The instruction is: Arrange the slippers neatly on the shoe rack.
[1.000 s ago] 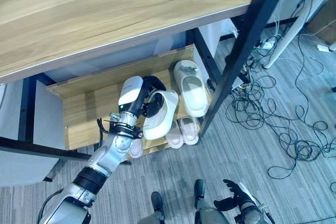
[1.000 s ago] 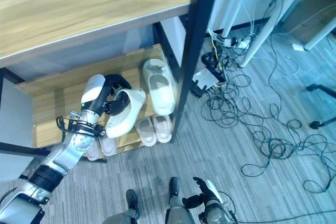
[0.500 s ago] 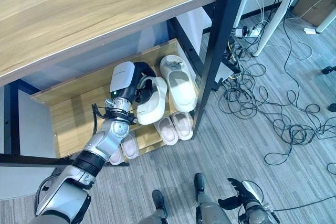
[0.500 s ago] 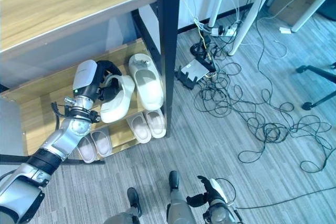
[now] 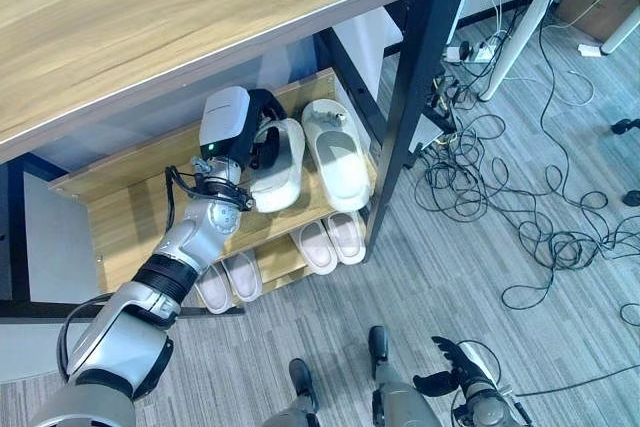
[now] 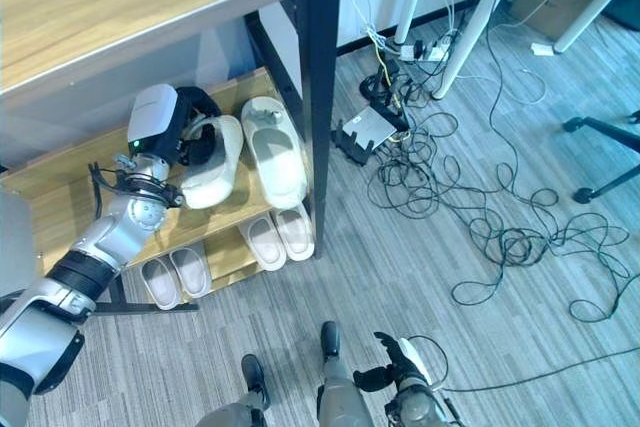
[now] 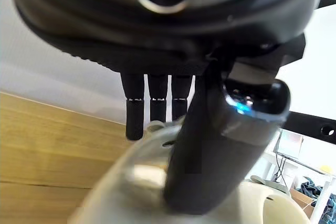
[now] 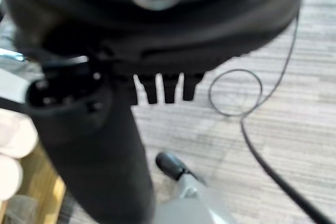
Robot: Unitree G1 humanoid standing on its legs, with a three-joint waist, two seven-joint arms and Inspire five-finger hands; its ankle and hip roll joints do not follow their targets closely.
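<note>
Right, the step in hand looks like setting the cream slipper (image 5: 272,162) down on the upper shelf (image 5: 130,212) of the shoe rack, next to its mate (image 5: 335,152). To do it well: lower it flat so the sole sits fully on the wood, toe pointing the same way as the mate, sides parallel and close but not overlapping, heel not hanging past the front edge. Only let go once it rests on the shelf; then draw the hand straight back, w/o dragging the slipper askew.

The left hand (image 5: 262,137) is at the slipper's back end, deep in the rack. In the left wrist view the thumb (image 7: 210,150) lies over the slipper's cream upper and the fingers (image 7: 151,100) reach down behind its rim, so the hand is closed on the slipper, a narrow pinch, not a wide wrap. Whether the sole already touches the shelf is hard to tell from here; prob. very near or just resting.

Two more pairs, pale pink (image 5: 333,240) and (image 5: 228,280), sit on the lower shelf.

The right hand (image 5: 450,379) hangs low over the floor (image 5: 520,347), idle, fingers loosely spread, holding nothing.
</note>
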